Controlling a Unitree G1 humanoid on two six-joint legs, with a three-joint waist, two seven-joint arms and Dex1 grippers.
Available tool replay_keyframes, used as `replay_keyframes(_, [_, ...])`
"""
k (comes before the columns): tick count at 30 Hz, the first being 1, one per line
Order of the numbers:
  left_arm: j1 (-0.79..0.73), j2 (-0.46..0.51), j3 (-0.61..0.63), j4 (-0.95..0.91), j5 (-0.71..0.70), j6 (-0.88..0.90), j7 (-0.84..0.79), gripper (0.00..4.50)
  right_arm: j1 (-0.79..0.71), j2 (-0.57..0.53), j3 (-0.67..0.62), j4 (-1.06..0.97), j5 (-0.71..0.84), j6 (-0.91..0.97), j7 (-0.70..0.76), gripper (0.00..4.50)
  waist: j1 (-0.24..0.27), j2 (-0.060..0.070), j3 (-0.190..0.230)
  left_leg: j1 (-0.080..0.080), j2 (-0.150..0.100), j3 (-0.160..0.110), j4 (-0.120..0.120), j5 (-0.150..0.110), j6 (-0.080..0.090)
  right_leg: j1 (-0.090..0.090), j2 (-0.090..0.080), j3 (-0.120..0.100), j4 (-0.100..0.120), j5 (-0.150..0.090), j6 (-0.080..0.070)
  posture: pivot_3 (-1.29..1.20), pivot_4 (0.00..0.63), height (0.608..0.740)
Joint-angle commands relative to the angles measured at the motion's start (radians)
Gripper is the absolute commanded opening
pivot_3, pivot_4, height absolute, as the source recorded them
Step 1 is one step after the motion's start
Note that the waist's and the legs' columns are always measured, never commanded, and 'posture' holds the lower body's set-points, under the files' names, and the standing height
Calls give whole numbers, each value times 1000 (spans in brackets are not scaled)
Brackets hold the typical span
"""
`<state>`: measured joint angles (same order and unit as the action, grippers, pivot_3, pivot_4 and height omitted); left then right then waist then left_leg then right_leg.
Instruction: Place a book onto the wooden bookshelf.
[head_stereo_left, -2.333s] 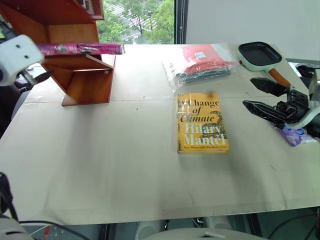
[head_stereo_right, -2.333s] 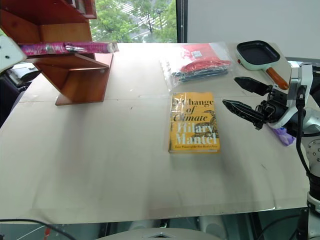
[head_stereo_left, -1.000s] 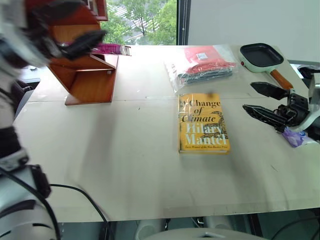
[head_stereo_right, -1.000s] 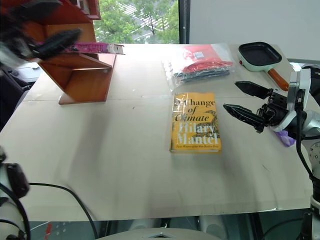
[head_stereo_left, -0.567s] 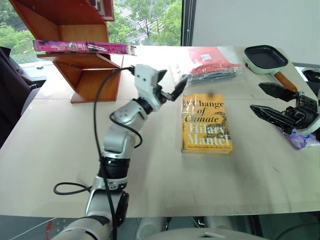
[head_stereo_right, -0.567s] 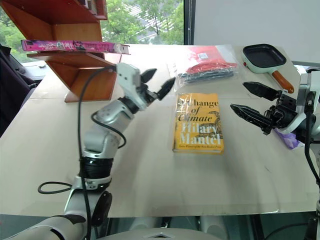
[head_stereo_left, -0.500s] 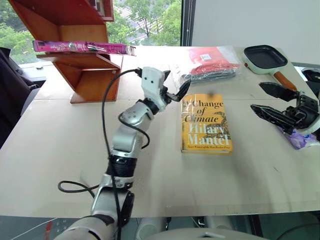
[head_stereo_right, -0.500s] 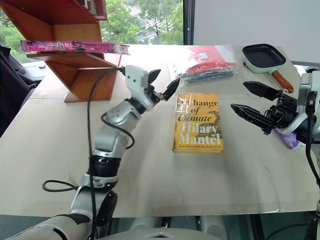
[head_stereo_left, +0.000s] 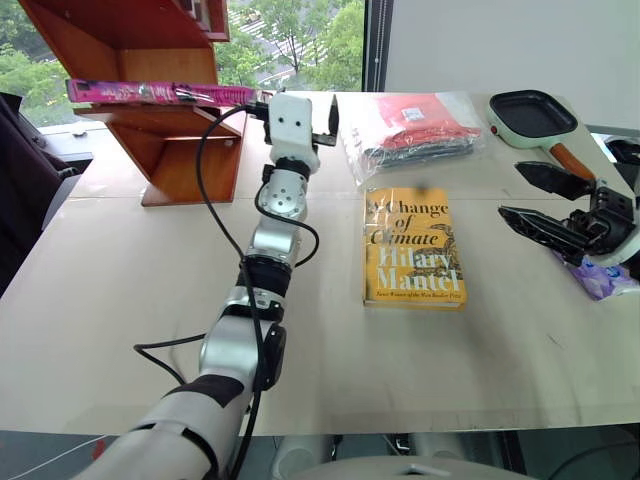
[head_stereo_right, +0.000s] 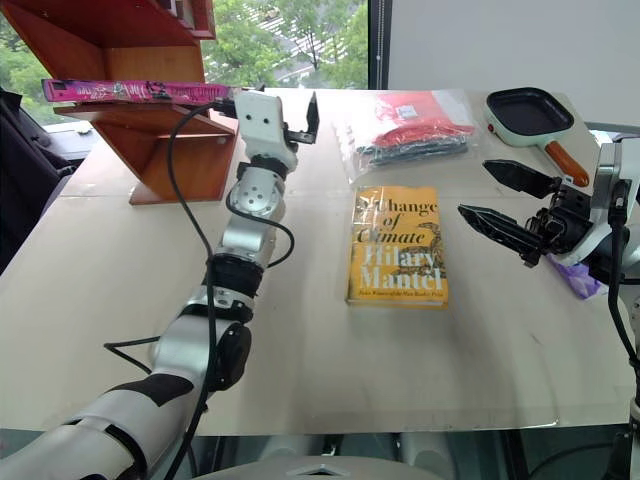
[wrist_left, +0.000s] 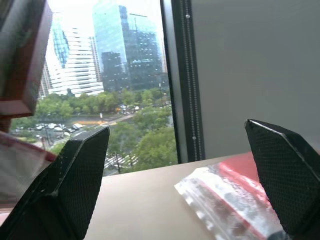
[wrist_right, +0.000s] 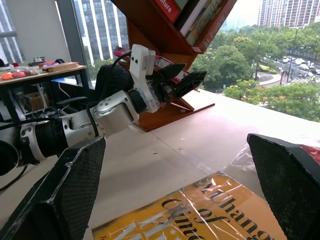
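A pale table (head_stereo_left: 150, 300) fronts a window. On the wooden bookshelf (head_stereo_left: 170, 150) lies the book (head_stereo_left: 150, 93); just beside it, the left gripper (head_stereo_right: 290, 118) looks spread. The right gripper (head_stereo_right: 505, 205) is spread wide; its wrist view adds the shelf's upper books (wrist_right: 192, 12).

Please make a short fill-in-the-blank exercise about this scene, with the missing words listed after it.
1. The bright pink glossy paperback book lies flat on a board of the reddish-brown wooden ____.
2. The cover of the book lying flat on the table is ____.
3. The black square frying pan has an ____ handle.
4. The right pincer holds ____.

Missing words: bookshelf; yellow; orange; nothing
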<state>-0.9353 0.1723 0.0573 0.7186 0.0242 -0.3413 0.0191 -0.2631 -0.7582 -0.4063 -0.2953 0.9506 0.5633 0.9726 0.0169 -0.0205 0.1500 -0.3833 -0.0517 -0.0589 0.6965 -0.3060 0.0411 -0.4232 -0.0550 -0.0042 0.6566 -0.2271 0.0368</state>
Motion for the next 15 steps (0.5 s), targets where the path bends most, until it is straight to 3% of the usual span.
replay_keyframes(1, [-8,11,11,-11,-6,-51,-20,2725,-10,-2,-16,-17,4,-15,-2,4500,0,0,0,0,0,0,0,0,0,0,0,0,0,0,0,0,150,720])
replay_keyframes(6, [-15,19,30,0,10,-66,33,289,-13,0,-11,-15,-1,-18,-2,4500,3,0,0,0,0,-1,0,0,0,0,-1,-1,0,0,0,0,150,720])
replay_keyframes(7, [-14,20,37,1,10,-67,48,59,-13,1,-11,-15,-2,-19,-2,4500,3,0,0,0,0,-1,0,0,0,0,-1,-1,0,0,0,0,150,720])
replay_keyframes(15, [0,46,108,3,2,-24,166,59,-23,-2,-11,-7,-7,-20,3,4500,-1,0,0,0,0,-1,0,0,0,0,0,-1,0,0,0,0,150,720])
